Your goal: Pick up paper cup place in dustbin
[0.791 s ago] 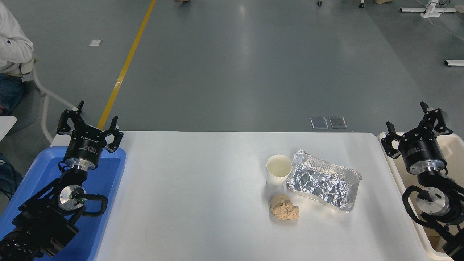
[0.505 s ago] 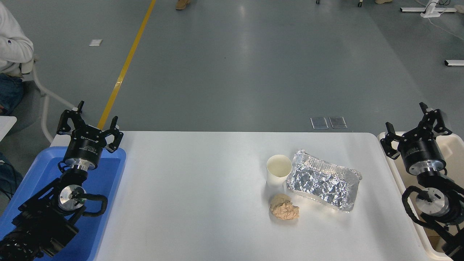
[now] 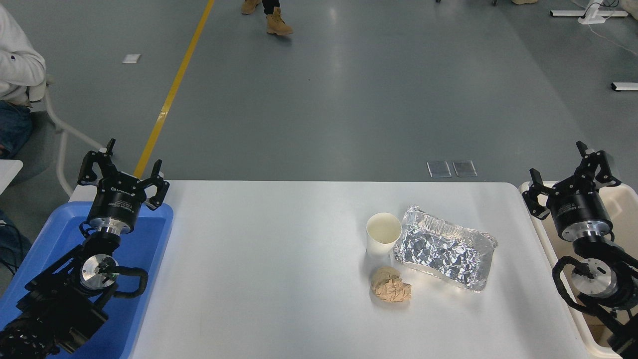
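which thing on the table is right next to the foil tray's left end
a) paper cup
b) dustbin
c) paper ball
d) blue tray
a: the paper cup stands upright right at the left end of the foil tray, while the paper ball lies nearer the camera, in front of both.

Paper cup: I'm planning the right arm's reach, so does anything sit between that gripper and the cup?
Yes. The foil tray lies right beside the paper cup, between it and the right gripper, which is open over the dustbin. A crumpled paper ball sits just in front of the cup.
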You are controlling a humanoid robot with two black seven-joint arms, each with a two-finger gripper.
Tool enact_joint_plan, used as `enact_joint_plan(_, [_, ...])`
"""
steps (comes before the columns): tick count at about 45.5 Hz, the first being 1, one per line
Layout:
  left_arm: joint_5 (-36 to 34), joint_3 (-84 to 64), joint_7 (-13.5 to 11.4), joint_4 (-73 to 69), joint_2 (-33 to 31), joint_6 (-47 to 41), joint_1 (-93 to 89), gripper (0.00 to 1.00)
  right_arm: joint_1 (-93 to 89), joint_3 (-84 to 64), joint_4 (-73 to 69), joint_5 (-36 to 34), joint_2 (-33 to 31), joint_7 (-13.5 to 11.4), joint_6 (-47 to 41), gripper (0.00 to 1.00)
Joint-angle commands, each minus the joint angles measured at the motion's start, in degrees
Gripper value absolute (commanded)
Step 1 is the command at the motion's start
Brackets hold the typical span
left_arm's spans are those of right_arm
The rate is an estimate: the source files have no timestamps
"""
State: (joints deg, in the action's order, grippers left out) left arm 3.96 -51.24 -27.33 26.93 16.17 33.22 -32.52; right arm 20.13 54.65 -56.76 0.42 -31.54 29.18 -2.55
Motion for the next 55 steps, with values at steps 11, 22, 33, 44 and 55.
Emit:
enact_joint_plan(11, [0.0, 0.0, 0.0, -0.03, 0.0, 0.0, 0.0, 0.99, 0.43, -0.68, 0.59, 0.02, -0.46, -0.17, 0.0, 1.0])
enact_joint_plan(22, [0.0, 0.0, 0.0, -0.03, 0.0, 0.0, 0.0, 0.99, 5.88, -7.61, 3.93, -0.77, -4.49, -0.61, 0.09, 1.0])
enact_joint_plan(33, [0.0, -0.09, 0.0, 0.05, 0.0, 0.0, 0.0, 0.99, 23.36, -33.7, 9.73, -7.0, -10.65, -3.94, 0.79, 1.0])
enact_joint_plan(44, [0.0, -0.09, 0.0, 0.05, 0.0, 0.0, 0.0, 0.99, 43.4, -67.8, 13.16, -17.99, -10.3, -19.15, 0.79, 1.0])
enact_joint_plan(55, [0.0, -0.09, 0.0, 0.05, 0.0, 0.0, 0.0, 0.99, 61.5, -94.09, 12.46, -17.38, -7.4, -22.59, -0.18, 1.0])
